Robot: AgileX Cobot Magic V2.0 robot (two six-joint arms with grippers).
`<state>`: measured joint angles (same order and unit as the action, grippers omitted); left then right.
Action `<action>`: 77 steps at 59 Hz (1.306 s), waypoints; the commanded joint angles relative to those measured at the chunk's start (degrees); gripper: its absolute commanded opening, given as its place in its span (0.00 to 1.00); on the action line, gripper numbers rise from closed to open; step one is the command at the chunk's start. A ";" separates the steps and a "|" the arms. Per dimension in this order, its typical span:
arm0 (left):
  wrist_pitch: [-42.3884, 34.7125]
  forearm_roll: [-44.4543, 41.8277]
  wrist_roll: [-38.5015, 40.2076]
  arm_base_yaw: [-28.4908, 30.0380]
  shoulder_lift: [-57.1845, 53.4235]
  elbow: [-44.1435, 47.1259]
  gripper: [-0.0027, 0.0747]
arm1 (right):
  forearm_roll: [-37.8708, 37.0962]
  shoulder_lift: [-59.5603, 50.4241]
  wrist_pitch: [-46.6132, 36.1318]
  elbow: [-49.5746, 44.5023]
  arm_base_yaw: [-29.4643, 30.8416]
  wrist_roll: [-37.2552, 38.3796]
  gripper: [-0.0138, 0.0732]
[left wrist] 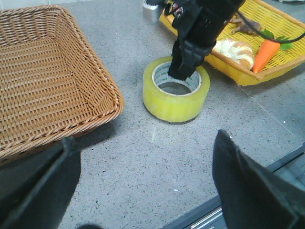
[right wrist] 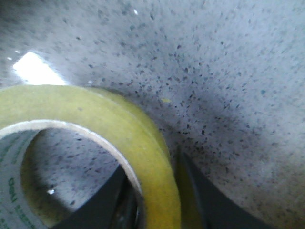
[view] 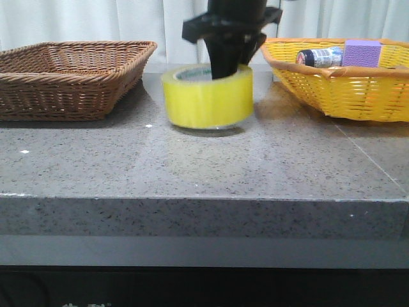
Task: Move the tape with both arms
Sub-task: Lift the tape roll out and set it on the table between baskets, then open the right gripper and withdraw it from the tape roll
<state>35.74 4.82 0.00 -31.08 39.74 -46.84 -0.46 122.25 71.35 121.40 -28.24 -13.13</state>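
Right gripper (view: pixel 223 64) straddled the tape (view: pixel 208 97) wall; the roll was held slightly tilted just above the table (view: pixel 192 166).
One finger (right wrist: pixel 107 200) was inside the core, one outside (contact looked firm, hard to confirm). The roll was between the brown basket (view: pixel 70 77) and yellow basket (view: pixel 345 89). Left gripper (left wrist: pixel 147 191) hung spread wide, empty.

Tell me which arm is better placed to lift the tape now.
The right arm, probably. Its gripper already straddles the wall of the tape, one finger inside the core. The left gripper hangs open, well away from it.
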 commanded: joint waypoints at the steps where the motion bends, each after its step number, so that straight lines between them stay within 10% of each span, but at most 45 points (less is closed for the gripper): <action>1: -4.32 0.71 0.36 -0.40 0.30 -1.94 0.76 | -0.36 -2.71 -1.25 1.48 0.11 -0.45 0.33; 20: -4.32 0.71 0.36 -0.40 0.30 -1.94 0.76 | -0.18 -4.00 -1.68 2.20 0.11 1.92 0.64; 45: -4.32 0.71 0.36 -0.40 0.30 -1.94 0.76 | 6.22 -19.02 1.83 4.06 0.11 7.65 0.64; 77: -4.32 0.71 0.36 -0.40 0.30 -1.94 0.76 | 9.29 -55.78 -23.93 -39.54 0.11 9.62 0.64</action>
<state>35.74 4.82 0.00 -31.08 39.74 -46.84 7.97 73.05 54.25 86.38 -28.24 -3.68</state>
